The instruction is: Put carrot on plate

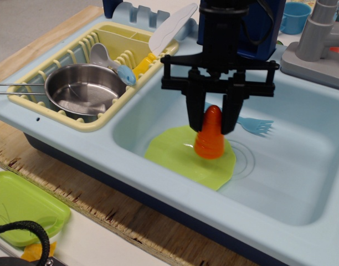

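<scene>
The carrot [210, 138], a stubby orange ridged cone with a redder tip pointing up, hangs between my black gripper's [212, 122] fingers. The gripper is shut on its upper part. The carrot's wide base is just above or touching the right part of the lime-green plate [180, 155], which lies flat on the floor of the light blue sink [291, 183]. I cannot tell whether the base rests on the plate.
A blue plastic fork [255, 126] lies in the sink behind the gripper. A yellow dish rack [75, 119] at the left holds a steel pot [83, 88] and utensils. A lime-green rectangular tray [20, 205] and a small yellow-orange lump [36, 252] sit at the bottom left.
</scene>
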Available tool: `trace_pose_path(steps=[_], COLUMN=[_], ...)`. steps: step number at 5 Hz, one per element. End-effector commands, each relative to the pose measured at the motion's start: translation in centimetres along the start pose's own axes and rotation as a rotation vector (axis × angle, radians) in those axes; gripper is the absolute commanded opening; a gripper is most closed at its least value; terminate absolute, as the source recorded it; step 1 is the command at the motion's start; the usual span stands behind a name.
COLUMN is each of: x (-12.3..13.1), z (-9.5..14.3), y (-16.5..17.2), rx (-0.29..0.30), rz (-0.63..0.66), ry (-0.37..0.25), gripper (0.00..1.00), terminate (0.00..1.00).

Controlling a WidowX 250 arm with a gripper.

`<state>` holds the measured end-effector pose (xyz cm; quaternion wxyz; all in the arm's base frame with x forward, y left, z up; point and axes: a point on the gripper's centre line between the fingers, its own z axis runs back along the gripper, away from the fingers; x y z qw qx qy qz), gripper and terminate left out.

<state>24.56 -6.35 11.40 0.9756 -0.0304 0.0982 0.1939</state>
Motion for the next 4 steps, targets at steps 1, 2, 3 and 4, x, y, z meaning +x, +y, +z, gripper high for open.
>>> trace_pose_path(steps=[1, 2, 3, 4], x=[0.4, 0.45, 0.45, 0.45], z=[-1.19, -1.33, -1.33, -1.33], y=[-0.24, -0.3, -0.3, -0.3], rx=[-0.017, -0.017, -0.017, -0.017], rz=[-0.008, -0.005, -0.005, -0.005], ry=[0.006, 0.004, 0.004, 0.004], gripper=[0.0, 0.0, 1.0, 1.0], terminate=[0.0, 0.0, 0.0, 1.0])
